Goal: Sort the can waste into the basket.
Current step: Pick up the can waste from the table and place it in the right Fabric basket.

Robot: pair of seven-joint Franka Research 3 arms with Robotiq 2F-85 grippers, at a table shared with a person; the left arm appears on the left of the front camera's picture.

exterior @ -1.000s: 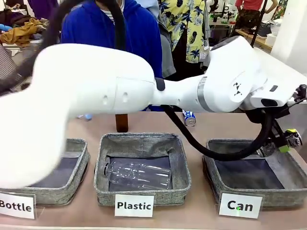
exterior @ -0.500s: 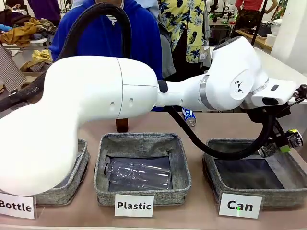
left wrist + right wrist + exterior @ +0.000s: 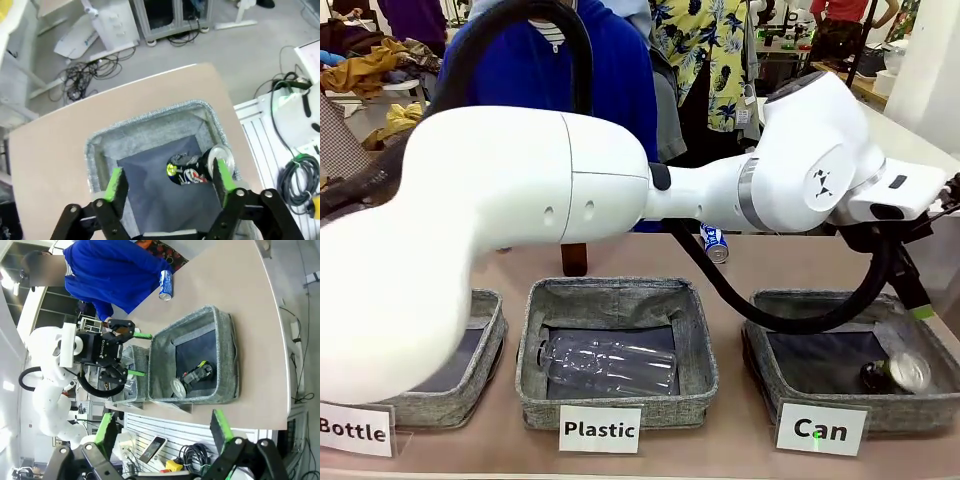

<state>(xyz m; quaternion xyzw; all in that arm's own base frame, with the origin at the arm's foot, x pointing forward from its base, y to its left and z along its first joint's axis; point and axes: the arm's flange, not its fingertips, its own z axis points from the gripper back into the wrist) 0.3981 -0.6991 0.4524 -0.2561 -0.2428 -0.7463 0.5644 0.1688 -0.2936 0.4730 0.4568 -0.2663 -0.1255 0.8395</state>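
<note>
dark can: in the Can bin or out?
In. The dark can lies on its side on the lining of the Can bin; the left claw hangs open above it.

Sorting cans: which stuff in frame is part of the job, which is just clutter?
Job:
- dark can, lying in the Can bin
- blue can, out on the table
- left claw, open above the bin

Lying about:
- Plastic bin with clear bottle
- Bottle bin
</note>
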